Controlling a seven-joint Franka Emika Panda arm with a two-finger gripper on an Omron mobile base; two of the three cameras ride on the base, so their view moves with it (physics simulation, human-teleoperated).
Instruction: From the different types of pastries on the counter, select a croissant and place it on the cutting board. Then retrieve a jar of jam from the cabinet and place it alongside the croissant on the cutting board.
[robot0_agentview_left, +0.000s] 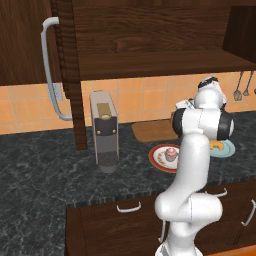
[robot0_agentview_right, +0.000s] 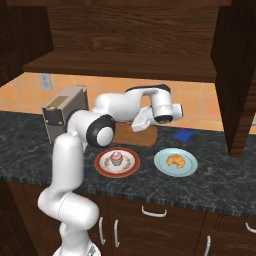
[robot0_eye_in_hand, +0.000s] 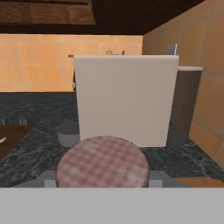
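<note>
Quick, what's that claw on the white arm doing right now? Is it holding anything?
Gripper: closed on a round lid with a pink checked pattern, seemingly a jar's top.

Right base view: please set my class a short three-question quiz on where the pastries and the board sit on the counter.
1. True or false: the croissant lies on the cutting board.
2. Which holds the cupcake: A, the red-rimmed plate, or B, a pale blue plate?
3. Fill in: in this view the coffee machine stands to the ___ of the board.
Key: 1 false; 2 A; 3 left.
</note>
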